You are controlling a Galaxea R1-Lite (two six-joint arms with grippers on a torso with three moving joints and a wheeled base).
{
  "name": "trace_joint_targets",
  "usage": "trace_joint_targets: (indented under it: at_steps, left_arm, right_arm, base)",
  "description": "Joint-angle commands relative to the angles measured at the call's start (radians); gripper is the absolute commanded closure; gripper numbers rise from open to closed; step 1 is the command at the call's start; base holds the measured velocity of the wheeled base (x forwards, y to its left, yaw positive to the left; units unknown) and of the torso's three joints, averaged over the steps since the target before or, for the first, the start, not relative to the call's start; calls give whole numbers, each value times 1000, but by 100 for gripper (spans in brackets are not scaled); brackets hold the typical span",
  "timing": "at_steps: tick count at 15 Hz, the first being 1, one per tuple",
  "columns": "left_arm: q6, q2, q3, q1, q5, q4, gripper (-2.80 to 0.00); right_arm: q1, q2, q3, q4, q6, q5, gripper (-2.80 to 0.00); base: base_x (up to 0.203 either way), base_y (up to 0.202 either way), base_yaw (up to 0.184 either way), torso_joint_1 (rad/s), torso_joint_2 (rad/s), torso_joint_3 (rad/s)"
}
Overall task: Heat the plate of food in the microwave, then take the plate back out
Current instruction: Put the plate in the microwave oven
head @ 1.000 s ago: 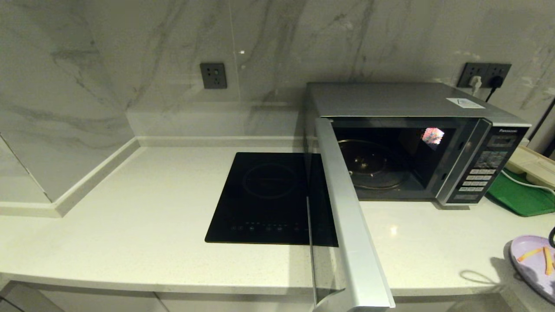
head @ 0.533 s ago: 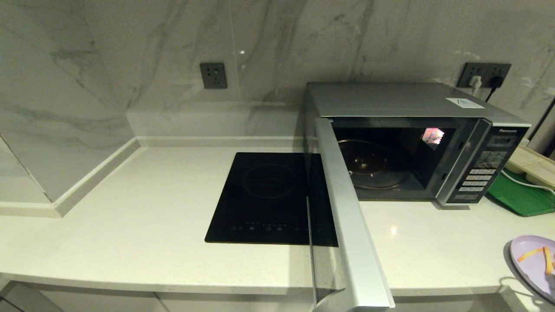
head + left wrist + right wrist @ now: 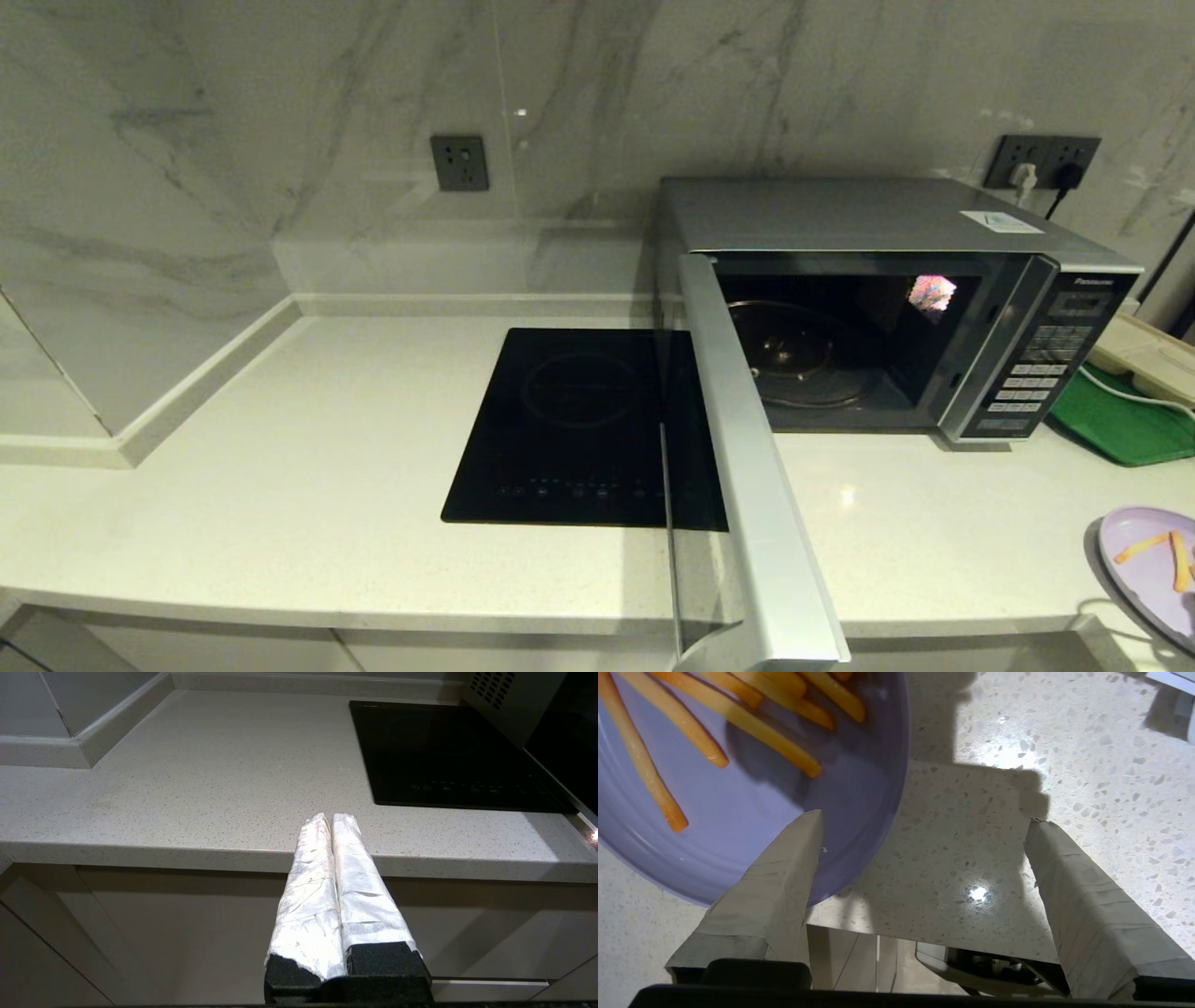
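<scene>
Two taped fingers (image 3: pixel 782 891) of the right gripper (image 3: pixel 924 821) stand wide apart above the counter (image 3: pixel 1064 788), with nothing between them but a plate's rim, bare speckled stone and the counter's front edge. One finger lies across the rim of the plate of food (image 3: pixel 738 826); whether it touches the plate cannot be told. At least seven orange-yellow sticks (image 3: pixel 775 742) lie on that plate. In the head view the plate (image 3: pixel 1134 551) sits at the counter's near right corner, well apart from the microwave (image 3: pixel 887 224), whose door (image 3: pixel 756 504) swings wide open toward the camera, showing one glass turntable (image 3: pixel 803 355) inside. One black cooktop (image 3: pixel 579 420) lies just beyond the door's far side, one green tray (image 3: pixel 1120 420) beside the microwave's button panel. Two fingers of the left gripper (image 3: pixel 331 820) are pressed together, empty, parked before the counter's front edge
</scene>
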Motion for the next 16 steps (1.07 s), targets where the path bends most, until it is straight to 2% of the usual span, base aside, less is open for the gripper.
trace_joint_targets:
  at_steps: [1, 8, 11, 16]
  left_arm:
    - [-1, 0, 0, 0, 0, -1, 0]
    - [-1, 0, 0, 0, 0, 0, 0]
    - [-1, 0, 0, 0, 0, -1, 0]
    - [-1, 0, 0, 0, 0, 0, 0]
  right_arm:
    - [0, 1, -1, 1, -9, 19, -280]
    - [1, 1, -9, 0, -14, 29, -280]
    - [1, 2, -12, 0, -15, 60, -280]
    - [-4, 41, -16, -13, -13, 49, -280]
  base:
    - [0, 0, 0, 0, 0, 0]
    - [0, 0, 0, 0, 0, 0]
    - [0, 0, 0, 0, 0, 0]
    - [0, 0, 0, 0, 0, 0]
